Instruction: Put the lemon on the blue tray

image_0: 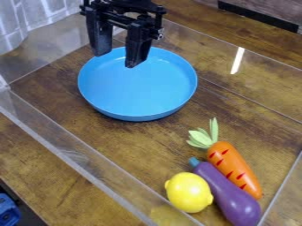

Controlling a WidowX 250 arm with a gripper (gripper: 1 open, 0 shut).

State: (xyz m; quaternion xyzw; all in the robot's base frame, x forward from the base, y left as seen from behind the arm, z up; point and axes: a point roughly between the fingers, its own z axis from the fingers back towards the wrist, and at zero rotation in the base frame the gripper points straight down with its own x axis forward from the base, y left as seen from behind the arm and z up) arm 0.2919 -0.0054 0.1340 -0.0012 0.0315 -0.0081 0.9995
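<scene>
The lemon (188, 192) is a small glossy yellow fruit lying on the wooden table at the front right, touching the purple eggplant (229, 199). The blue tray (137, 85) is a large round sky-blue dish in the middle left, with nothing lying in it. My gripper (122, 58) is black and hangs over the far left part of the tray, well away from the lemon. Its two fingers (138, 51) point down with a gap between them, open, and nothing is held.
An orange carrot (229, 164) with green leaves lies just behind the eggplant at the front right. A clear plastic wall (71, 150) rims the work area along the front left and the far sides.
</scene>
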